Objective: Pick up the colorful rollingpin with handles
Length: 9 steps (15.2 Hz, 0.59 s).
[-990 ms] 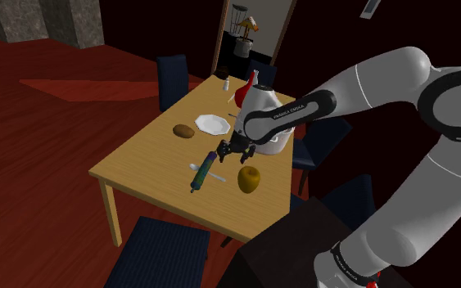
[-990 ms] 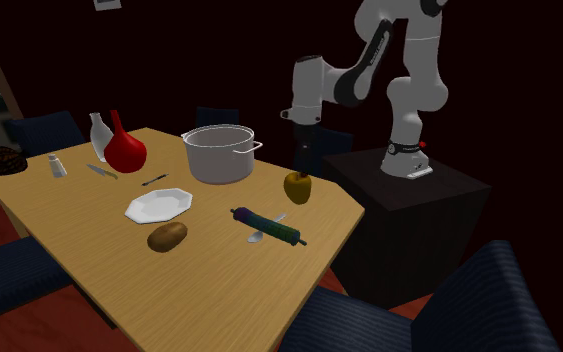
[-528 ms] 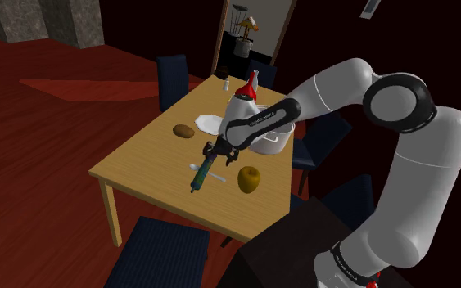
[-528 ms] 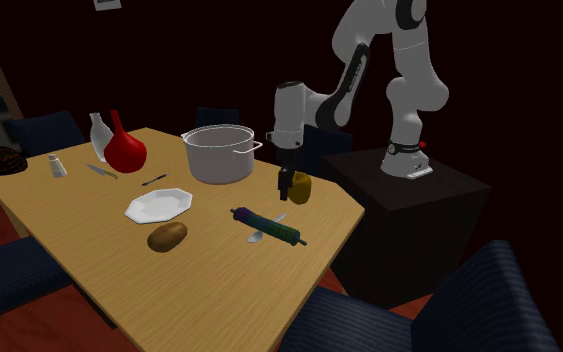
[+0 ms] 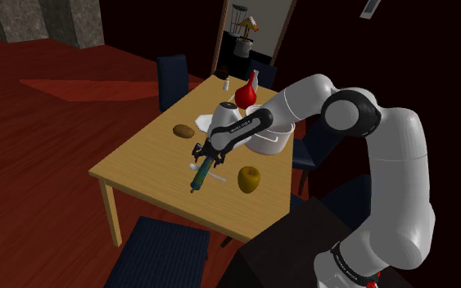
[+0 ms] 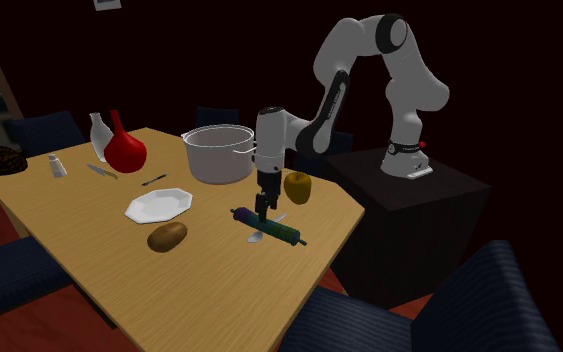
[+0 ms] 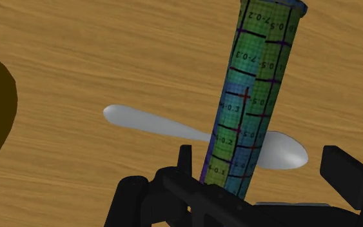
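The rolling pin (image 7: 251, 97) is a cylinder with a green, blue and purple grid pattern. It lies flat on the wooden table (image 5: 138, 168), across a grey spoon (image 7: 147, 121). In the shoulder view the rolling pin (image 5: 198, 179) points toward the table's near edge. My gripper (image 6: 262, 212) hangs low over the rolling pin (image 6: 277, 231) near one end. In the wrist view my gripper (image 7: 264, 171) is open, its fingers (image 7: 344, 171) standing apart on either side of the pin, which lies nearer one finger. I see no clasp on it.
A yellow-brown fruit (image 6: 297, 186) sits close beside the gripper, toward the stand. A grey pot (image 6: 219, 152), white plate (image 6: 159, 206), potato (image 6: 167, 236) and red vase (image 6: 124, 150) stand farther along the table. Dark blue chairs (image 5: 167, 249) surround it.
The arm has swung from above the pot and fruit toward the shoulder view's left and come down, so the gripper now straddles the rolling pin. Nothing on the table has moved.
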### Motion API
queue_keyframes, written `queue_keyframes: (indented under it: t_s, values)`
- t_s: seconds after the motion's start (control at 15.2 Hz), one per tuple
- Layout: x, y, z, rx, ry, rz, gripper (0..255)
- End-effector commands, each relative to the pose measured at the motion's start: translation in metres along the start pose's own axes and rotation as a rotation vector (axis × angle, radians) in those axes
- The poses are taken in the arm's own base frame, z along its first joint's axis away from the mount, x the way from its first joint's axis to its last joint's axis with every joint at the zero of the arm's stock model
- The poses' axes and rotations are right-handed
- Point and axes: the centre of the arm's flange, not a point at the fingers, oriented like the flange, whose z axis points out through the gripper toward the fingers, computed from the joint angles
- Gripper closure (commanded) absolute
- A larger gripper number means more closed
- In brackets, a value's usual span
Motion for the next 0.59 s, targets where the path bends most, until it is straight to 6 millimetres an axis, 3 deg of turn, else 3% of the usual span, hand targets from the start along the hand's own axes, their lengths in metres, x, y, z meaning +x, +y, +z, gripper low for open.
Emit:
queue_keyframes:
  t_s: [0.0, 0.33, 0.46, 0.53]
  values:
    - [0.001, 0.000, 0.011, 0.001, 0.001, 0.006, 0]
    - [0.000, 0.003, 0.040, 0.001, 0.001, 0.006, 0]
    - [0.000, 0.003, 0.040, 0.001, 0.001, 0.006, 0]
    - [0.001, 0.003, 0.039, 0.001, 0.001, 0.006, 255]
